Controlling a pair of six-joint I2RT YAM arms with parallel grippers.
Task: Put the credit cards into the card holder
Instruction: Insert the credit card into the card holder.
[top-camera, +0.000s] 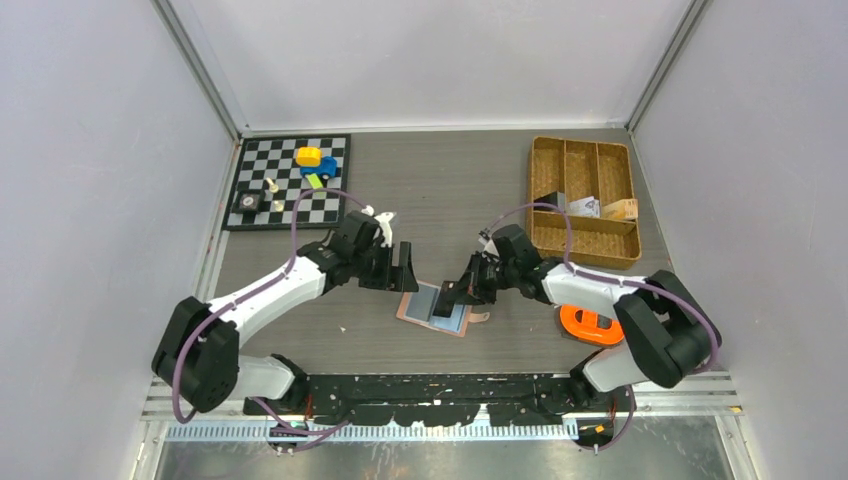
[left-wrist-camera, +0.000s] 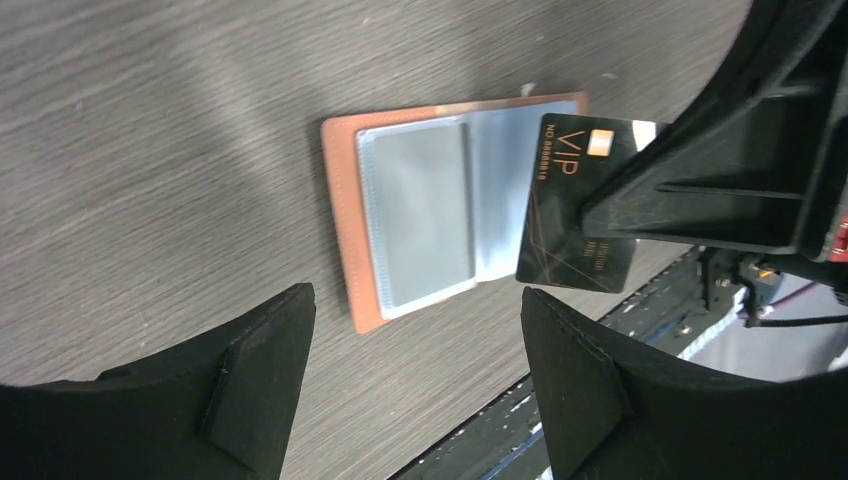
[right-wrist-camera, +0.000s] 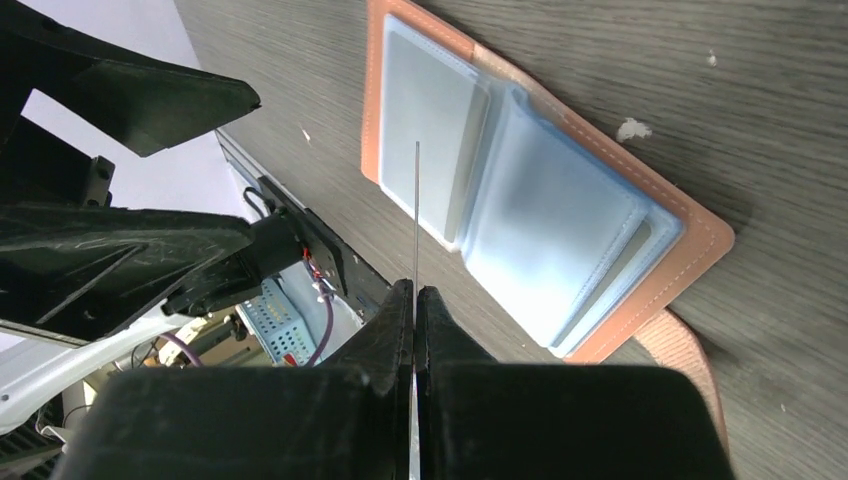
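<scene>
Item: one black credit card (left-wrist-camera: 580, 205), held in your right fingers (top-camera: 452, 296).
Your right fingers are clamped on its edge, with the card standing on edge over the card holder (top-camera: 432, 312). The holder lies open, clear sleeves up, on the bench (top-camera: 450, 200). Your left fingers (top-camera: 403, 265) stand spread wide and empty just beside it.

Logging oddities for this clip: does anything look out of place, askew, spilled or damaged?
Nothing damaged or spilled. The open card holder lies askew to the near edge of the table, with a white speck beside it. The right claw pinches a black card over it.
</scene>
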